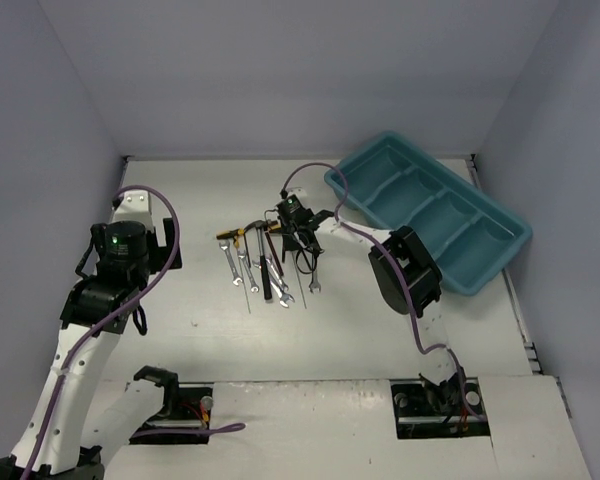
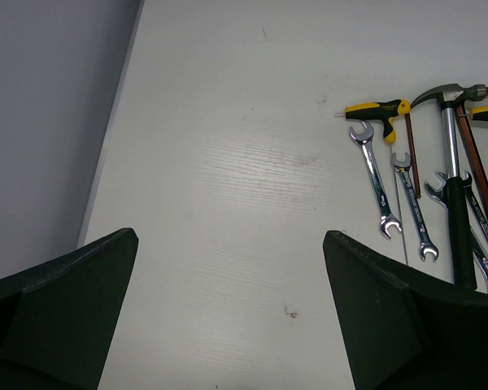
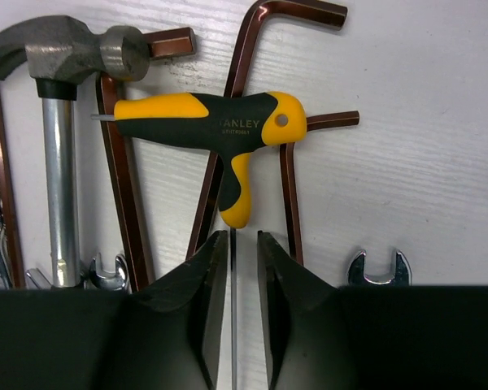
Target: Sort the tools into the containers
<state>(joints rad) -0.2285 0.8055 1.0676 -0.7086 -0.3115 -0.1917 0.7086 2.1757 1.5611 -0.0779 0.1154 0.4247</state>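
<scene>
The tools point(image 1: 265, 265) lie in a cluster at mid-table: silver wrenches point(image 2: 374, 179), a hammer point(image 3: 73, 53), brown L-shaped hex keys point(image 3: 252, 32) and a yellow-and-black T-handle key point(image 3: 211, 122). My right gripper point(image 3: 242, 244) is low over the cluster. Its jaws are narrowly open, straddling the thin shaft below the T-handle, with a gap on the right side. It also shows in the top view point(image 1: 298, 245). My left gripper point(image 2: 229, 236) is wide open and empty over bare table, left of the tools. The teal tray point(image 1: 430, 210) with parallel compartments sits at the back right.
A second yellow-and-black T-handle key point(image 2: 378, 110) lies at the cluster's left end. A silver wrench point(image 3: 378, 268) lies just right of my right fingers. Grey walls close in the table on the left, back and right.
</scene>
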